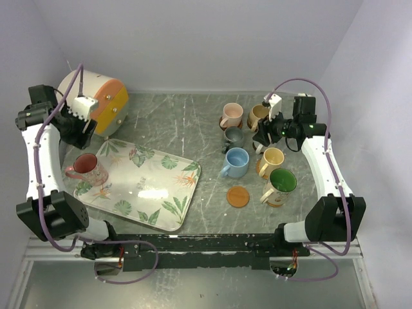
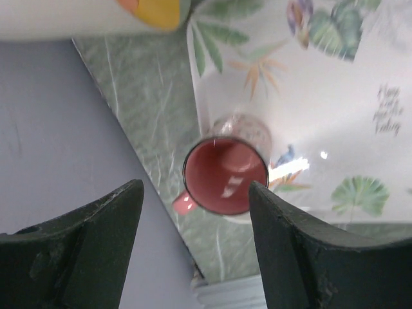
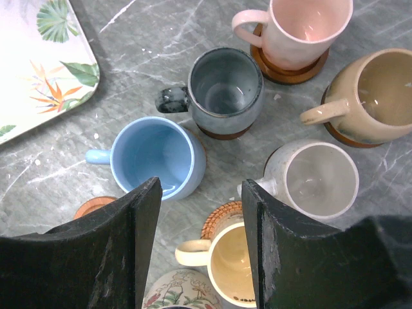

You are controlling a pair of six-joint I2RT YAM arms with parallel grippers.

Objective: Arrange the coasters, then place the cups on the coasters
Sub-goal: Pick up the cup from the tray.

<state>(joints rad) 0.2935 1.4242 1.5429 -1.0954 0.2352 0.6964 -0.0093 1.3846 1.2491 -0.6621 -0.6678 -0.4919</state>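
Observation:
A red cup [image 1: 87, 168] [image 2: 225, 175] stands upright at the left end of the leaf-print tray [image 1: 154, 187]. My left gripper [image 1: 82, 134] [image 2: 196, 193] hangs open above it, holding nothing. On the right, pink [image 3: 302, 29], dark grey [image 3: 225, 87] and tan [image 3: 376, 96] cups sit on brown coasters [image 3: 286, 71]. The cream [image 3: 318, 180] and light blue [image 3: 154, 158] cups stand nearer. The yellow cup [image 3: 238, 264] rests on a woven coaster [image 3: 222, 215]. The green cup [image 1: 281, 185] is nearest. One coaster [image 1: 237, 196] lies bare. My right gripper [image 1: 262, 138] [image 3: 199, 193] is open above the cluster.
A big white-and-orange cylinder [image 1: 96, 103] lies at the back left, just behind my left gripper. The tray's corner [image 3: 38, 58] reaches toward the cups. The marbled table [image 1: 187, 122] ends at a wall close on the left [image 2: 58, 148].

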